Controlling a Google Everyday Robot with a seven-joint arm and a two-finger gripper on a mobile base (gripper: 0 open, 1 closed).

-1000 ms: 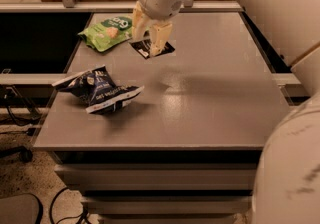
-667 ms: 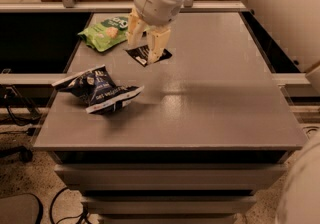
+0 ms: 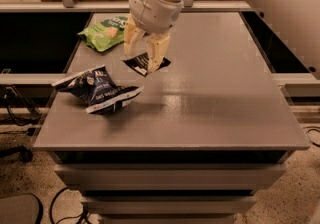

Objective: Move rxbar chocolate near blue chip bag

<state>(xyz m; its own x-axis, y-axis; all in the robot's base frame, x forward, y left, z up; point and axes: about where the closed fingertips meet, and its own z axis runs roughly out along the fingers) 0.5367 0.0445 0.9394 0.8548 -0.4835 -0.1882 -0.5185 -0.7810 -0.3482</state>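
The gripper [image 3: 143, 49] holds the rxbar chocolate [image 3: 142, 63], its jaws shut and pinching the bar, which is up off the counter [image 3: 215, 103]. The bar is grasped, so only the rest of the carry and the release remain: the blue chip bag [image 3: 97, 89] sits near, toward the front-left, with a green snack bag [image 3: 104, 32] behind.

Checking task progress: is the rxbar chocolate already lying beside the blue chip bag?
No, the rxbar chocolate is still apart from the blue chip bag, held in the gripper near the green bag.
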